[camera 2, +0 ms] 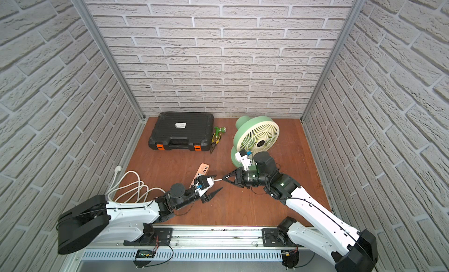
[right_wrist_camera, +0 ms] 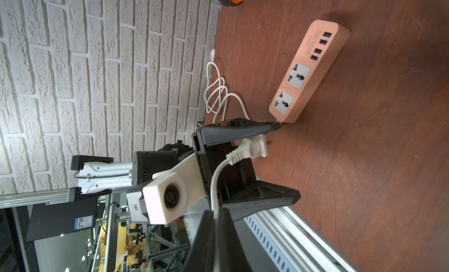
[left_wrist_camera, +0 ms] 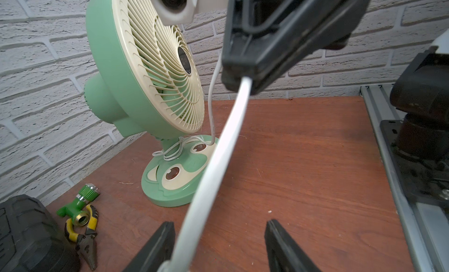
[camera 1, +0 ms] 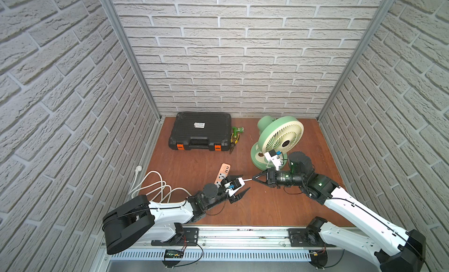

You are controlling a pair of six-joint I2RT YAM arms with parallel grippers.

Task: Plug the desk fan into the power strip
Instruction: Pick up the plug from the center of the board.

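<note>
Nothing is plugged in yet: the power strip [right_wrist_camera: 313, 71] lies flat, both sockets empty, just beside the left gripper [camera 1: 244, 182], whose jaws stand apart around the plug [right_wrist_camera: 255, 147]. The right gripper [camera 1: 254, 179] pinches the cord [left_wrist_camera: 218, 149] of the desk fan [camera 1: 279, 137], which stands far right. Whether the plug touches a finger is unclear, and the left arm hides the strip's near end in both top views.

The power strip [right_wrist_camera: 313, 71] carries the one clear print: "S204" on its salmon top face beside the USB ports. Next to it a boxed line of smaller capitals seems to read "4USB SOCKET", too fine to be sure. The black toolcase [camera 1: 201, 134] bears a white label [camera 1: 199, 124], seen in both top views, its print too small to read. In the right wrist view a blue sticker [right_wrist_camera: 83, 222] with a QR code sits on a dark panel [right_wrist_camera: 56, 229]; its text is illegible
</note>
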